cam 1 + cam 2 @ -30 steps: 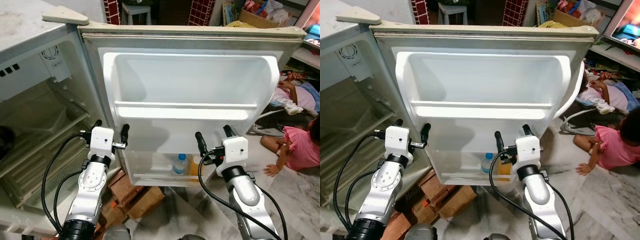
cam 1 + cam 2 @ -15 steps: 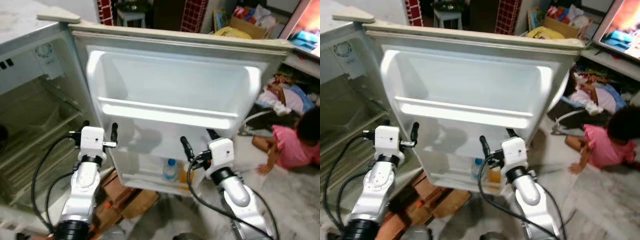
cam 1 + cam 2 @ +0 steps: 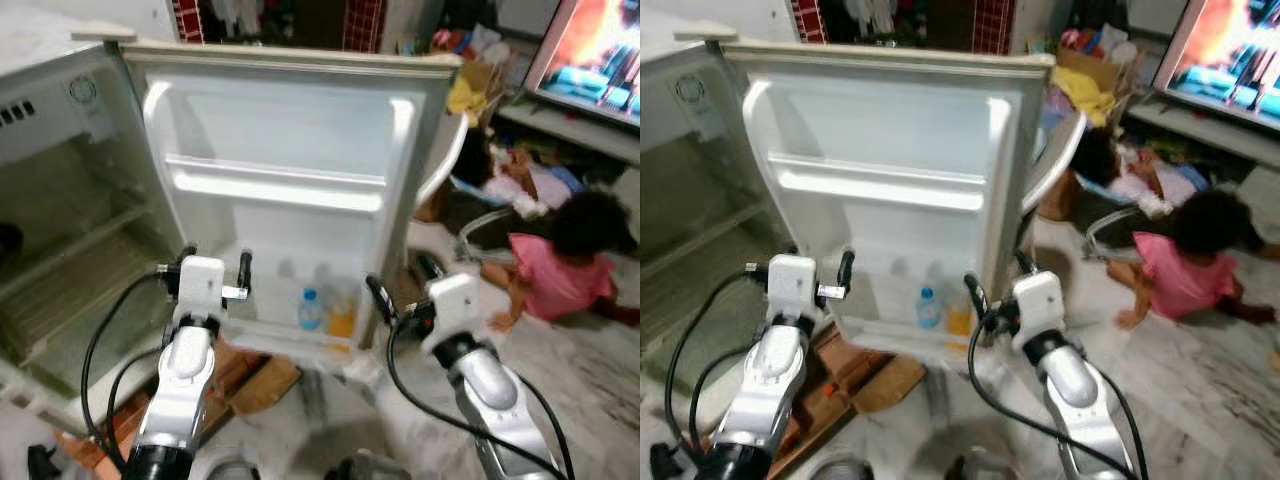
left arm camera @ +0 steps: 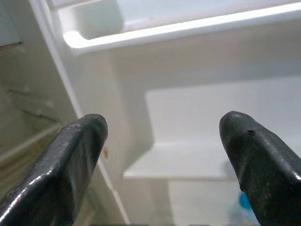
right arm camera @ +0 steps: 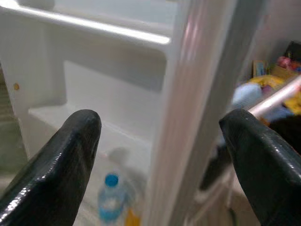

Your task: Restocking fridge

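Fridge door [image 3: 290, 130] stood open; water bottle [image 3: 310, 309] and juice bottle [image 3: 342, 319] were seen on its bottom shelf, upper shelf bare. Left gripper [image 3: 212, 274] and right gripper [image 3: 400, 283] were spread wide, nothing carried. Restocking judged barely begun.

Spread left hand [image 4: 160, 155] before door shelves [image 4: 188, 28]

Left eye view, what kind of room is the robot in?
Probably a lived-in family home, in or beside the living room: an open fridge with bottles in its door, a TV that is on, and a person on the floor.
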`<state>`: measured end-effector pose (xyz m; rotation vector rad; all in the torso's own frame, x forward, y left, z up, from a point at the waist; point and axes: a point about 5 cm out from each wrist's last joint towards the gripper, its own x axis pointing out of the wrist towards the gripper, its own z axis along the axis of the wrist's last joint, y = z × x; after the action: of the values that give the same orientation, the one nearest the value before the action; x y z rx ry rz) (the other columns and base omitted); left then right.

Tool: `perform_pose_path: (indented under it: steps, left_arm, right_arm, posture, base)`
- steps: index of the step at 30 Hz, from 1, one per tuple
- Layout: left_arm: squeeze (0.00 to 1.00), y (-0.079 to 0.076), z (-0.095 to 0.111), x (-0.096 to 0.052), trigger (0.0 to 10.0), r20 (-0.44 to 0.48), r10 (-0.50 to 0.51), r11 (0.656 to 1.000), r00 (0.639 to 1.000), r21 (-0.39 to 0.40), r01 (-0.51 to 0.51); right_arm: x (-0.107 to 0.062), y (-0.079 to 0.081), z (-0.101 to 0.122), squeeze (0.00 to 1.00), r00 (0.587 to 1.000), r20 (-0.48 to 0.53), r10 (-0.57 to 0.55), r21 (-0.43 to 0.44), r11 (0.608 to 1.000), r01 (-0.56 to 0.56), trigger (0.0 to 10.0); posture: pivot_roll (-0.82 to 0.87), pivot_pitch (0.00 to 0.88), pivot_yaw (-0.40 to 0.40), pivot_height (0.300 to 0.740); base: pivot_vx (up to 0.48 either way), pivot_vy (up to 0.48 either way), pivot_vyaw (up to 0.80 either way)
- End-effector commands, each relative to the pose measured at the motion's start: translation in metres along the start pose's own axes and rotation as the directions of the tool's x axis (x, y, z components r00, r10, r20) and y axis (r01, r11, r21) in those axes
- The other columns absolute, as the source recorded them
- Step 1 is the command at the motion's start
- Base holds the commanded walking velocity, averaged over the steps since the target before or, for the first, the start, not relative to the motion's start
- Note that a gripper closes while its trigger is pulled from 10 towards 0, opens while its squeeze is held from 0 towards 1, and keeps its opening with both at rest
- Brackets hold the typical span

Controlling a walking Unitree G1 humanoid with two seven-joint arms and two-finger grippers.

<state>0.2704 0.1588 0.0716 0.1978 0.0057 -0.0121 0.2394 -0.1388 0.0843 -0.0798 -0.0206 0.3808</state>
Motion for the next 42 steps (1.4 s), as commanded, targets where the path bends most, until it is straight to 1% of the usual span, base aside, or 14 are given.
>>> perform_pose_path:
  steps: [1,8,10,12,16,20,22,25,26,28,30,37,42]
  left_arm:
    - [0.00,0.002,0.004,0.003,10.0,0.019,0.001,1.000,1.000,0.022,-0.002]
    - [0.00,0.003,0.004,0.003,10.0,0.021,0.006,1.000,1.000,0.019,-0.007]
    - [0.00,0.004,0.005,0.004,10.0,0.025,0.002,0.999,1.000,0.040,-0.003]
    - [0.00,0.005,0.005,0.004,10.0,0.025,0.001,0.998,1.000,0.062,-0.003]
    - [0.00,0.007,0.007,0.003,10.0,0.031,-0.001,0.998,1.000,0.065,-0.001]
    - [0.00,0.006,0.007,0.003,10.0,0.036,-0.006,0.998,0.999,0.055,0.004]
    - [0.00,0.004,0.008,0.003,10.0,0.043,-0.011,0.998,0.999,0.055,0.008]
    - [0.00,0.003,0.009,0.003,10.0,0.041,-0.015,0.998,0.999,0.056,0.012]
    - [0.00,0.003,0.009,0.004,10.0,0.041,-0.015,0.998,0.999,0.056,0.013]
    - [0.00,0.003,0.009,0.004,10.0,0.041,-0.017,0.998,0.999,0.060,0.015]
    - [0.00,0.003,0.009,0.004,10.0,0.042,-0.018,0.998,0.999,0.062,0.016]
    - [0.00,0.004,0.009,0.003,10.0,0.039,-0.009,0.998,0.999,0.066,0.006]
    - [0.00,0.002,0.007,0.000,10.0,0.037,-0.013,0.998,0.999,0.069,0.010]
  right_arm:
    - [0.004,0.001,0.005,0.00,1.000,0.019,0.011,0.004,1.000,-0.012,10.0]
    - [0.005,0.001,0.004,0.00,1.000,0.022,0.000,0.018,1.000,-0.001,10.0]
    - [0.006,-0.001,0.007,0.00,0.999,0.033,-0.012,-0.010,1.000,0.012,10.0]
    - [0.008,-0.003,0.009,0.00,0.999,0.049,-0.020,-0.016,1.000,0.021,10.0]
    - [0.013,-0.005,0.011,0.00,0.998,0.055,-0.035,-0.015,0.999,0.036,10.0]
    - [0.016,-0.003,0.013,0.00,0.997,0.065,-0.028,-0.008,1.000,0.029,10.0]
    - [0.018,-0.003,0.014,0.00,0.997,0.070,-0.031,0.005,0.999,0.031,10.0]
    - [0.019,-0.005,0.014,0.00,0.996,0.070,-0.045,-0.024,0.999,0.047,10.0]
    - [0.019,-0.006,0.014,0.00,0.996,0.074,-0.048,-0.021,0.999,0.049,10.0]
    - [0.021,-0.005,0.017,0.00,0.995,0.093,-0.036,-0.049,0.998,0.041,10.0]
    - [0.021,-0.004,0.017,0.00,0.995,0.098,-0.033,-0.049,0.998,0.038,10.0]
    - [0.026,0.004,0.020,0.00,0.993,0.116,0.004,-0.056,0.998,0.003,10.0]
    - [0.027,0.005,0.022,0.00,0.992,0.125,0.015,-0.061,0.998,-0.007,10.0]
  posture:
    - [-0.02,0.000,-0.039,0.740]
    - [-0.01,0.000,-0.035,0.740]
    - [-0.01,0.000,-0.034,0.740]
    - [-0.01,0.000,-0.035,0.740]
    - [0.00,0.000,-0.037,0.740]
    - [0.00,0.000,-0.035,0.740]
    - [0.00,0.000,-0.033,0.740]
    - [0.00,0.000,-0.030,0.740]
    - [0.00,0.000,-0.029,0.740]
    - [0.00,0.000,-0.027,0.740]
    - [0.00,0.000,-0.029,0.740]
    - [0.01,0.000,-0.034,0.740]
    - [0.01,0.000,-0.035,0.740]
  base:
    - [0.000,0.000,0.00]
    - [0.000,0.000,0.00]
    - [0.000,0.000,0.00]
    - [0.000,0.000,0.00]
    - [0.000,0.000,0.69]
    - [0.000,-0.459,0.72]
    - [0.000,-0.480,0.00]
    - [0.000,-0.160,0.00]
    - [0.000,0.000,0.00]
    - [0.000,0.000,0.00]
    - [0.000,0.000,0.00]
    - [0.000,0.000,0.80]
    - [0.000,-0.478,0.80]
